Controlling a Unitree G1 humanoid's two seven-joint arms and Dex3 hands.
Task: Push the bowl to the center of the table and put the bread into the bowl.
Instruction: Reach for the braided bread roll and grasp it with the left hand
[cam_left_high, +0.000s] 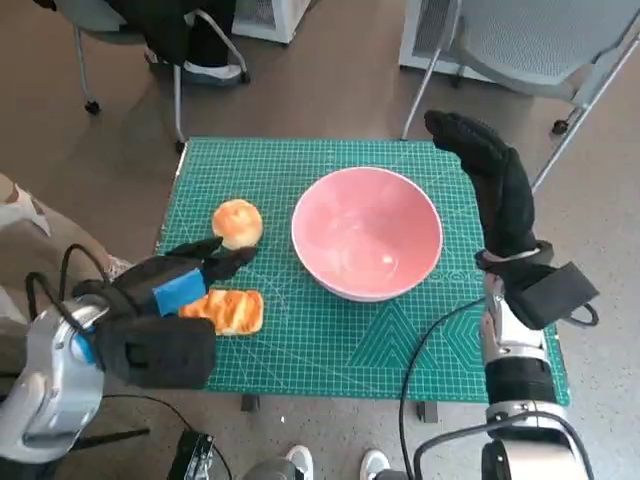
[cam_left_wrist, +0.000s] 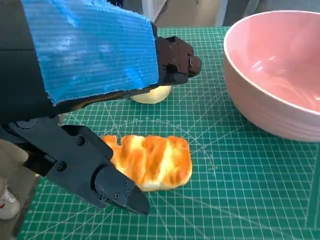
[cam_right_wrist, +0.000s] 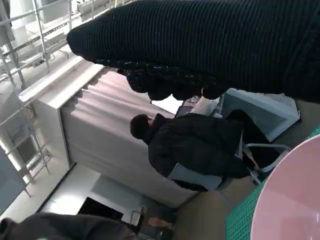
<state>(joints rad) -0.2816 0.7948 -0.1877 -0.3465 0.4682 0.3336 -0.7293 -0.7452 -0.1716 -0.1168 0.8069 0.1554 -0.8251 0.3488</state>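
1. Left hand (cam_left_high: 170, 300), black with blue tape on its back: fingers spread, holding nothing. It hovers at the near-left part of the table, over the bread. In the left wrist view one finger (cam_left_wrist: 107, 182) lies in front of the flat loaf and the others (cam_left_wrist: 175, 57) reach past it on the far side, so the loaf sits in the gap. No contact visible.

2. Flat golden loaf of bread with browned stripes (cam_left_wrist: 150, 160): lies on the green cutting mat (cam_left_high: 400, 340), just beside and partly under the left hand. Its long axis appears to run across the table, left to right, roughly in line with the fingers.

3. Small round pale bun (cam_left_high: 238, 222): further back on the mat, just beyond the left fingertips, near the bowl.

4. Pink round bowl (cam_left_high: 367, 232): upright, empty, about mid-table, to the right of both breads.

5. Right hand (cam_left_high: 490, 180), black knitted glove: raised at the bowl's right side, touching nothing; whether its fingers are spread cannot be told.

6. Judgement: the left hand is much nearer the loaf; closing down, then carrying rightward to the bowl looks next.
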